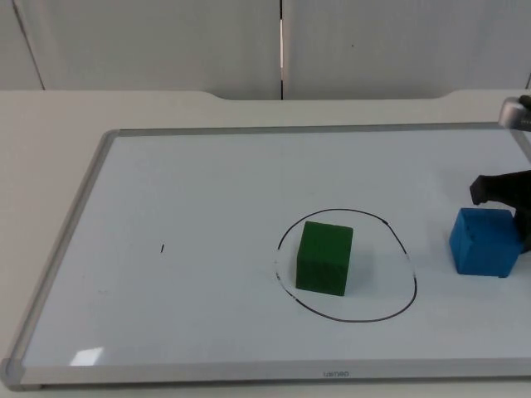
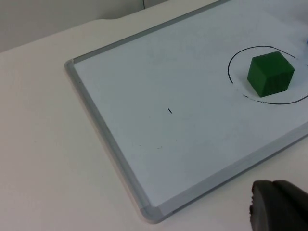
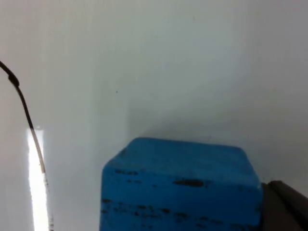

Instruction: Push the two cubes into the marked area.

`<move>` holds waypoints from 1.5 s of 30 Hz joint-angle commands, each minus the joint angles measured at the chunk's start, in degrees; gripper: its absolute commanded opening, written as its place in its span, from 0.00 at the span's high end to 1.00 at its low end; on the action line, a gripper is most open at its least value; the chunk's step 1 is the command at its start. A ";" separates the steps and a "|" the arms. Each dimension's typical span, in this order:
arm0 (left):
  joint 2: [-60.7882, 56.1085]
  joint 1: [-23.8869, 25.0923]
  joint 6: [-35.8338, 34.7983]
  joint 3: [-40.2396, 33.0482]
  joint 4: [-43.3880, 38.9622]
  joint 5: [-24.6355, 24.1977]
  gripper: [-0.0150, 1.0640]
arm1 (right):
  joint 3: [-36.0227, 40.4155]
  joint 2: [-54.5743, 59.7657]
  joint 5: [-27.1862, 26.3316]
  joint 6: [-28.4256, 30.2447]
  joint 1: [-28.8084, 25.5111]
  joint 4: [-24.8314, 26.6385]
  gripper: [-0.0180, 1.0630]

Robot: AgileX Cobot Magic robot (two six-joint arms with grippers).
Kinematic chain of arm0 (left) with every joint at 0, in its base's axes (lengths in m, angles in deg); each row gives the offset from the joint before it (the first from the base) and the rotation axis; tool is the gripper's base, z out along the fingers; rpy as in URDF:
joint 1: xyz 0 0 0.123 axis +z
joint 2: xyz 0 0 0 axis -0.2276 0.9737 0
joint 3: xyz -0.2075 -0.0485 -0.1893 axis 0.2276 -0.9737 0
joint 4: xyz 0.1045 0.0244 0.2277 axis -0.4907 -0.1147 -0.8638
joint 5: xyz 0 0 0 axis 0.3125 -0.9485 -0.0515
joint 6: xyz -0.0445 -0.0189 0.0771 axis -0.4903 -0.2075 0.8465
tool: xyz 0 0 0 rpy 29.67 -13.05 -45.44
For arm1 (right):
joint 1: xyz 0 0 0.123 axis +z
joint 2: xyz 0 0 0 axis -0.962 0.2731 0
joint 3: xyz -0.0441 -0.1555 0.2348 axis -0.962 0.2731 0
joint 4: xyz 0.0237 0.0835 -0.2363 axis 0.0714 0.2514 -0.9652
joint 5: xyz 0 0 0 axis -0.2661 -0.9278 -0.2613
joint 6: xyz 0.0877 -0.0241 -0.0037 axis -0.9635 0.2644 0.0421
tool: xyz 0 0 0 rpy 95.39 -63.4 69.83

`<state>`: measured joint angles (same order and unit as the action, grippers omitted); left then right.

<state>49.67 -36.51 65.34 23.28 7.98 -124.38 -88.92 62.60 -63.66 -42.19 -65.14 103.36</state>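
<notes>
I see the green wooden cube (image 1: 324,258) inside the black drawn circle (image 1: 398,236) on the whiteboard (image 1: 191,207). The blue wooden cube (image 1: 484,241) sits just outside it — the right gripper (image 1: 508,192) against its far side, opening impossible to tell. The left gripper (image 2: 279,206) waits off the board — its opening is hidden too.

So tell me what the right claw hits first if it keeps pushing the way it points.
The blue cube: the right claw sits right behind it, seemingly already against it. Beyond lies the drawn circle holding the green cube.
</notes>
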 commanded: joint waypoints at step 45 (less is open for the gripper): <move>-0.28 0.14 -0.45 -0.32 -0.25 0.50 0.99 | -0.09 0.27 -5.80 -0.30 10.14 5.83 0.99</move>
<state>49.67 -36.51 65.34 23.28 7.84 -124.38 -88.92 62.60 -68.47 -42.07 -55.93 108.50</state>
